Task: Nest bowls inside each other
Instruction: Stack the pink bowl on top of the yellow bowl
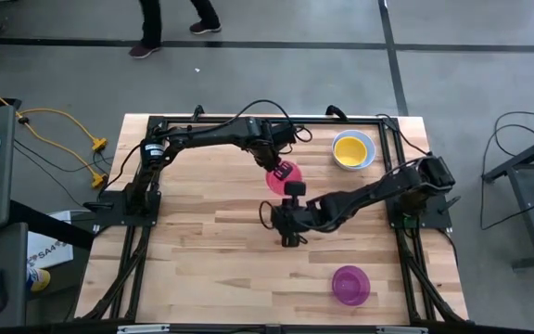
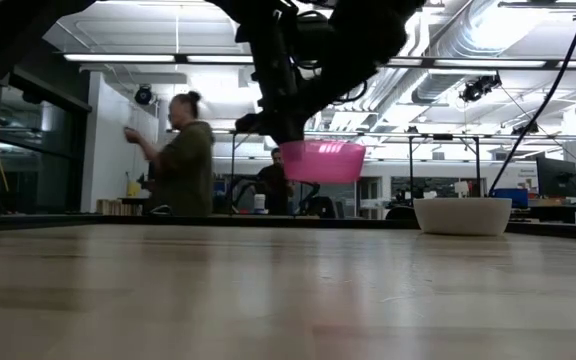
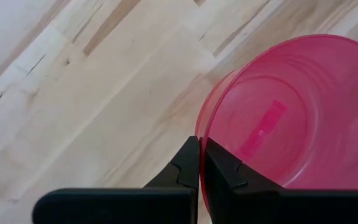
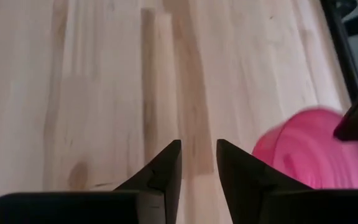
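Two tools are over the table [image 1: 202, 250]: the left tool [image 3: 201, 163] is pinched tight on the rim of the pink bowl [image 3: 291, 112], lifted clear. Just beside it, the right tool [image 4: 197, 163] hangs parted, empty.

Both arms are showing matte black, jointed links with thin black cables looping along them; each tool [image 4: 199, 163] is ending in two tapered, dark fingers [image 3: 188, 163].
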### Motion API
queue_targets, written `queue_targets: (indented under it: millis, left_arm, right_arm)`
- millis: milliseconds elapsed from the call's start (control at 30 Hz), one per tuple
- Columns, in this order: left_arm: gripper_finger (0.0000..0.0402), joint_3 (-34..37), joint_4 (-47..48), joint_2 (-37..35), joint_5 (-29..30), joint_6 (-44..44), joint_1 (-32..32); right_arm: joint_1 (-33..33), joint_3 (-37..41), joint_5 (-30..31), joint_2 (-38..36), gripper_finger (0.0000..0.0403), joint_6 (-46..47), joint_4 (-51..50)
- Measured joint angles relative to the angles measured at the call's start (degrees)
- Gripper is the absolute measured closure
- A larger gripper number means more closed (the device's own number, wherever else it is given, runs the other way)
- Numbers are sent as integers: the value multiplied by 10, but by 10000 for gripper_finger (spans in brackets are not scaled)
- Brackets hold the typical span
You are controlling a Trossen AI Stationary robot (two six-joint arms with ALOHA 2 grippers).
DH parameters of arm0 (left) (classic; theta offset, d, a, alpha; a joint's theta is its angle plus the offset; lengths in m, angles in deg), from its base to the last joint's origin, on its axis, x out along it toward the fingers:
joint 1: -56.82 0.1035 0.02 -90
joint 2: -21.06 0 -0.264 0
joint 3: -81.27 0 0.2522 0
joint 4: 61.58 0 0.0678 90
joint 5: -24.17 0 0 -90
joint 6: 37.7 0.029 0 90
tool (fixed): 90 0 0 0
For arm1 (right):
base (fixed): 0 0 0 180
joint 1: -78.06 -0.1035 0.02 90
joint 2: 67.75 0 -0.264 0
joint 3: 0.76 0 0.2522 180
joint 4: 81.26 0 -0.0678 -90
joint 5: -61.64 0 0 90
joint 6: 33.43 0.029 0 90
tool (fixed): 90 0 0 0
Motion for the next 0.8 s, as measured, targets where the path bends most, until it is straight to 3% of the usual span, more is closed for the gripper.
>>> queue_targets:
  millis: [133,433,800]
  left_arm:
    - [398,0,14,0,-2,53,-4]
    - [398,0,69,0,-55,290,-63]
    - [398,0,89,-1,-45,327,-99]
  right_arm:
    - [-17,0,-1,0,308,9,-28]
    - [-52,0,-5,-12,308,-45,-45]
    - [-55,0,-25,-30,308,-80,-81]
